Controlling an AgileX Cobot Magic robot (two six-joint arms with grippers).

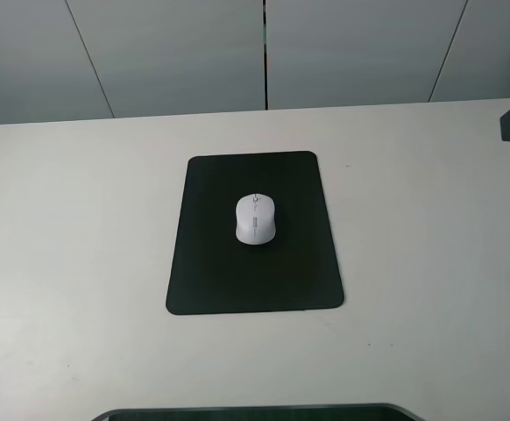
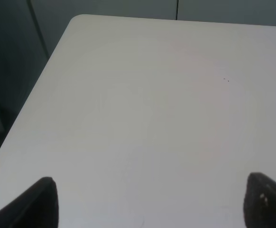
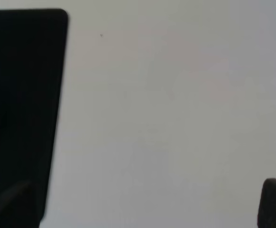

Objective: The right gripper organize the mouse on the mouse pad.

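Tom: What is the biggest thing here?

Mia: The white table point(image 1: 430, 263). It fills most of the high view.

Tom: And what lies on it?

Mia: The mouse pad point(image 1: 211, 272). It is black and flat. It lies about in the middle of the table, well away from the left edge and the right edge.

Tom: Where is the mouse?

Mia: The mouse point(image 1: 255, 219) sits on the mouse pad, with all of it on the black. It is midway between the pad's long sides. It is a bit closer to the pad side that faces the far edge of the table. Its grey strip point(image 1: 255, 228) runs in a line from the near edge to the far edge.

Tom: What about the claws?

Mia: The right gripper point(image 3: 142, 204) is spread wide and holds nothing. It is over bare table, just beside the pad side that faces the right edge. One dark finger point(image 3: 10, 202) shows in front of the pad. The left gripper point(image 2: 152, 202) is spread wide too, and it is empty. It is over bare table, facing the far left corner.
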